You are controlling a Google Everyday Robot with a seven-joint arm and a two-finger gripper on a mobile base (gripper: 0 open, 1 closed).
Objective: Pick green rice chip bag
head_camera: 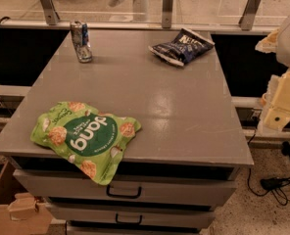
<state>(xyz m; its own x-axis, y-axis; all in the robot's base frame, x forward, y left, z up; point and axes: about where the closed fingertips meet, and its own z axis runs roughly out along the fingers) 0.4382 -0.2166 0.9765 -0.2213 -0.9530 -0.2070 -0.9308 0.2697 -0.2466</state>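
The pick is not yet starting: the green rice chip bag [86,136] is lying ungrasped at the tabletop's [184,116] front-left corner, overhanging the edge, while the gripper [278,112] is hanging well apart beyond the right side, fully open.

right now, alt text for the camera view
A green rice chip bag lies on a drawer cabinet's near left corner, overhanging the front edge. A dark blue chip bag and a can sit at the back; the gripper is off its right side.
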